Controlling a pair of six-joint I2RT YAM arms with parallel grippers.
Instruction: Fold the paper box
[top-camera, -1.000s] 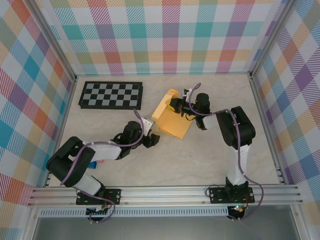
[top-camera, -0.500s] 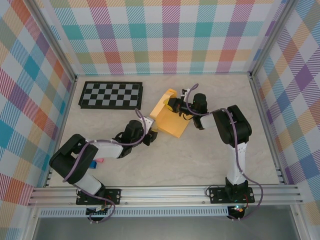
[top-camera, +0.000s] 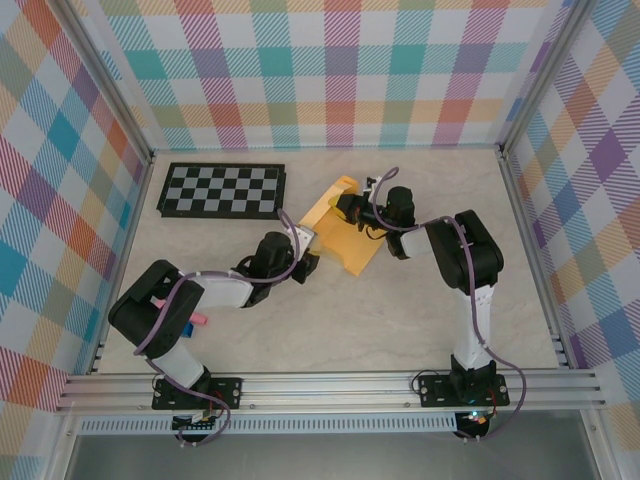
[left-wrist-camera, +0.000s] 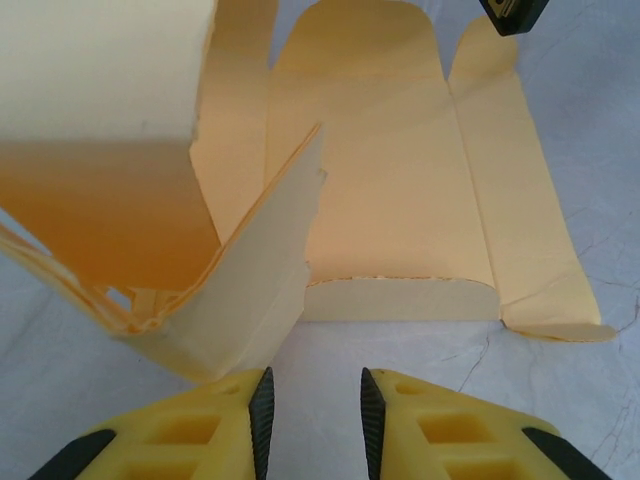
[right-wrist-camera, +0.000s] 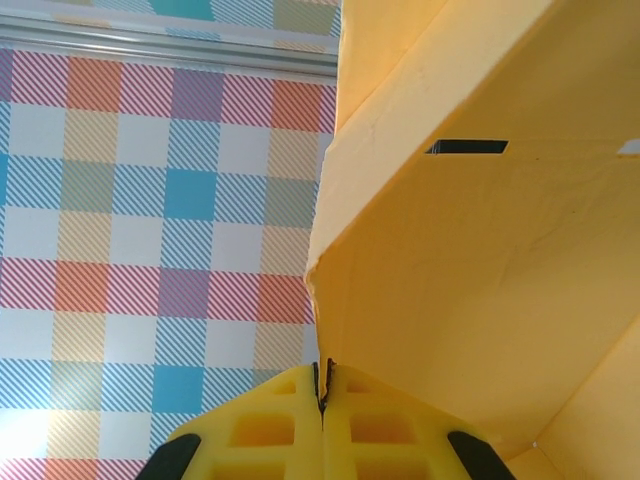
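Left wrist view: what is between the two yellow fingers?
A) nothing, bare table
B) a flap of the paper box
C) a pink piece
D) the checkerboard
A: the fingers of the left gripper stand apart over bare table; the paper box lies just ahead.

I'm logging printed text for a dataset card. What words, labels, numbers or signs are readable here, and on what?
None can be read.
The paper box is plain yellow-orange card, with no print on the faces that show.
The checkerboard bears only dark and light squares.
The walls bear only coloured checks.
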